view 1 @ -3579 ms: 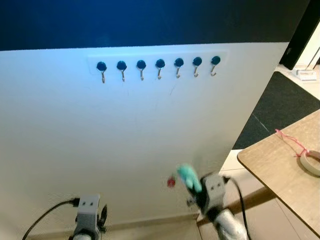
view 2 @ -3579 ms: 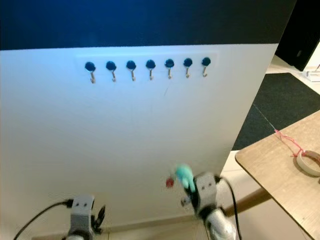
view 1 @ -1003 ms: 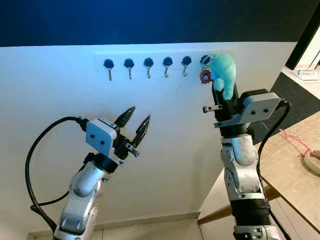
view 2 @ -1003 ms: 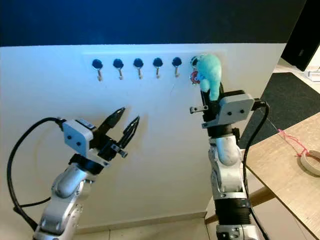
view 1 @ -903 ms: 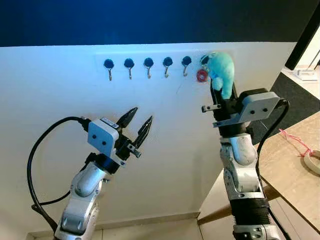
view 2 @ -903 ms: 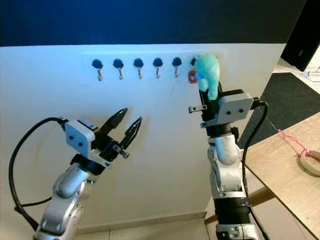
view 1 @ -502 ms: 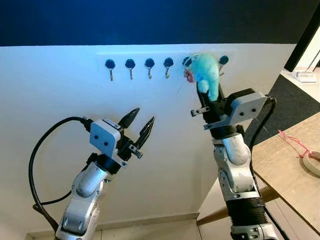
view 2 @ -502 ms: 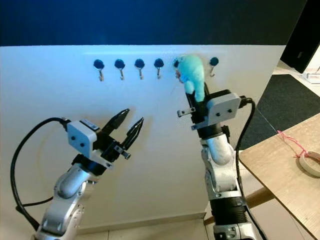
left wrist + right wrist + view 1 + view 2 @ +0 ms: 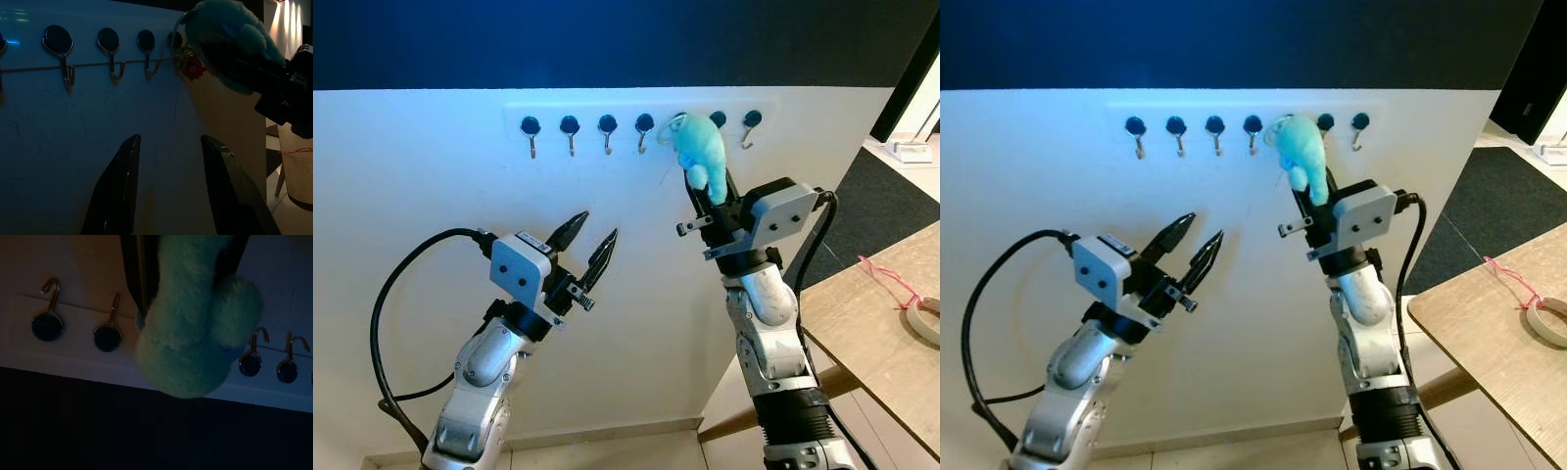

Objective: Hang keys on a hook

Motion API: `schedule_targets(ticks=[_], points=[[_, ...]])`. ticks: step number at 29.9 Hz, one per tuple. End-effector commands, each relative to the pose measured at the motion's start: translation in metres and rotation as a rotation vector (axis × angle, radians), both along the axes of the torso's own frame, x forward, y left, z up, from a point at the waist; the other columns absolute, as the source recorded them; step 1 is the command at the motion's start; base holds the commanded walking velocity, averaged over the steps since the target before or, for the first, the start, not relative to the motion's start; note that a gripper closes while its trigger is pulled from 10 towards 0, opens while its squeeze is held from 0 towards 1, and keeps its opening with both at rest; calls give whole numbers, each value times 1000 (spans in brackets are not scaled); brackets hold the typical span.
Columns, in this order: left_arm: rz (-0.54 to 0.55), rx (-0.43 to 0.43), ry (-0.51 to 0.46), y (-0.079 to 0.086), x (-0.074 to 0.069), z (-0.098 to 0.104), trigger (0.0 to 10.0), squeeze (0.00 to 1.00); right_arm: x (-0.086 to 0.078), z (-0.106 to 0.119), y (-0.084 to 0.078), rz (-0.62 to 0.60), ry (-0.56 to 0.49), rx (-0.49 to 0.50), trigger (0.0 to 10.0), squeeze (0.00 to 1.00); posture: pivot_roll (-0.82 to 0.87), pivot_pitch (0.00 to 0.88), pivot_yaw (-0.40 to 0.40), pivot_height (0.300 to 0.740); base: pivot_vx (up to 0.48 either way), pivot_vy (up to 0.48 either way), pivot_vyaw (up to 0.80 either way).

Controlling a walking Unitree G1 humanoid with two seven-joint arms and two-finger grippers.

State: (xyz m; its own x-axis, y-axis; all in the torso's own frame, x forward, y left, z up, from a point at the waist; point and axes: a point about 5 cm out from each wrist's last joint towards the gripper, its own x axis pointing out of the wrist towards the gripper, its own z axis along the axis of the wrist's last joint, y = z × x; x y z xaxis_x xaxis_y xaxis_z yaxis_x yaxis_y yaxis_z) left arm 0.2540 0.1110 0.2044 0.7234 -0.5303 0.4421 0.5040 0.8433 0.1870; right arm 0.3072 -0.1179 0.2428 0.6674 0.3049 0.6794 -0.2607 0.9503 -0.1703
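Note:
A turquoise plush keychain is held up against the white board, and my right gripper is shut on its lower part. Its ring and small red charm sit at the fifth hook from the left in the row of blue-capped hooks. I cannot tell whether the ring is over that hook. In the right wrist view the plush fills the gap between the black fingers. My left gripper is raised below the row, open and holding nothing.
The hooks sit on a white wall panel under a dark upper band. A wooden table at the right carries a tape roll and red string. A dark mat lies on the floor behind it.
My right gripper has raised the plush from low on the board, then carried it left along the row, from the sixth hook to the fifth, and slightly down. The left arm has also risen.

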Motion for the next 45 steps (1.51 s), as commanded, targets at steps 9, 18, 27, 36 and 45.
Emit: schedule_targets(ticks=[9, 18, 27, 36, 45], points=[[-12, 6, 10, -2, -2, -1, 10000, 0, 0, 8, -19, -104, -50, 53, 10000, 0, 62, 6, -30, 740, 0, 0, 0], [-19, 10, 10, -3, -2, -1, 10000, 0, 1, 13, -39, -207, -70, 84, 10000, 0, 62, 6, -26, 740, 0, 0, 0], [-25, 17, 15, -4, -3, -2, 10000, 0, 1, 5, -44, -245, -36, 85, 10000, 0, 65, 12, -24, 740, 0, 0, 0], [-29, 25, 21, -5, -3, -3, 10000, 0, 1, -15, -44, -263, 31, 69, 10000, 0, 65, 17, -23, 740, 0, 0, 0], [-31, 30, 23, -5, -3, -3, 10000, 0, 0, -41, -48, -285, 123, 47, 10000, 0, 67, 23, -20, 740, 0, 0, 0]])
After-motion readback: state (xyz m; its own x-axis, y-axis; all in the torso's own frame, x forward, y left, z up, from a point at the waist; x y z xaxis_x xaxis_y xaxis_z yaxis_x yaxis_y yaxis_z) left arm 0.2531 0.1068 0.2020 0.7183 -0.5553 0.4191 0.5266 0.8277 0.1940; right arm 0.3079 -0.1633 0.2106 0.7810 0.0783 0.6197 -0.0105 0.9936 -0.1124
